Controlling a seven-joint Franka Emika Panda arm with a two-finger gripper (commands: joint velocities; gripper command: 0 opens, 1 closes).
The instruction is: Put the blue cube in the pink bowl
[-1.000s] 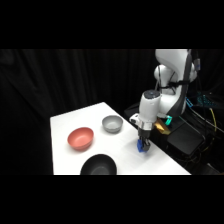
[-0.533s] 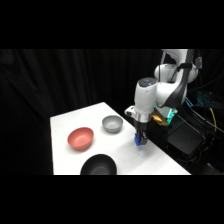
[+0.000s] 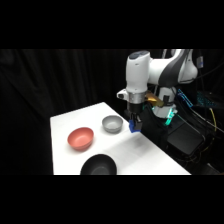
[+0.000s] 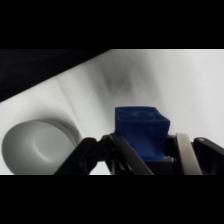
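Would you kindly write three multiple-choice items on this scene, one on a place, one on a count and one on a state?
1. Which bowl stands nearest the gripper in the side view?
A. the pink bowl
B. the grey bowl
C. the black bowl

2. How many bowls stand on the table?
A. two
B. three
C. four

3. Where is the blue cube?
A. held between the fingers, off the table
B. lying in the pink bowl
C. resting on the table beside the black bowl

Answers:
1. B: the grey bowl sits just beside the gripper, while the pink bowl and the black bowl lie farther off.
2. B: pink, grey and black bowls show, and no other.
3. A: the wrist view shows the cube clamped between the fingers, above the table.
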